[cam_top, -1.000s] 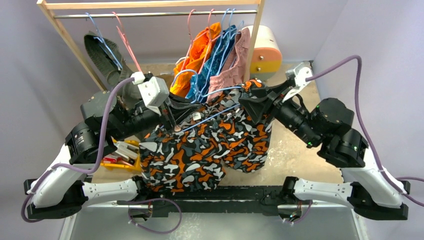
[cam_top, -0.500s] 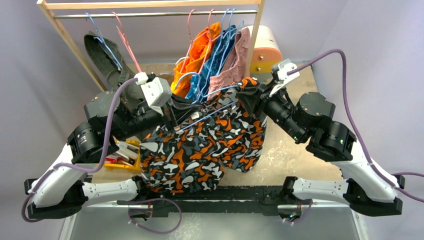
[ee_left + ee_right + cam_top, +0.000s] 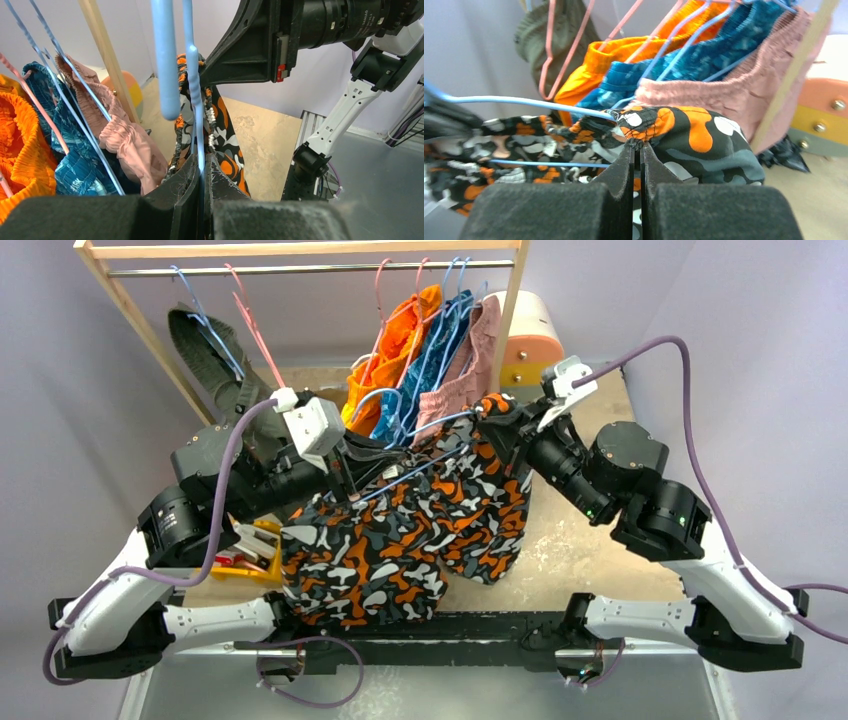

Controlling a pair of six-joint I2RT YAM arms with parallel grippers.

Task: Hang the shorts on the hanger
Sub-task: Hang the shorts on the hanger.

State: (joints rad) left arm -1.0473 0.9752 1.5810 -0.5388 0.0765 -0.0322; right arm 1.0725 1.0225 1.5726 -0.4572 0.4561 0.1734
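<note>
The left gripper point(image 3: 201, 172) is clamping the wire of the light-blue hanger point(image 3: 196, 115), probably to steady it while cloth is drawn along it. The right gripper point(image 3: 638, 152) is pinching shut on the elastic waistband of the shorts point(image 3: 400, 530), apparently stretching it over the hanger's right end. The shorts are hanging between both arms above the desk point(image 3: 580, 530), just on the near side of the rack point(image 3: 300, 268), and seem partly threaded on.
</note>
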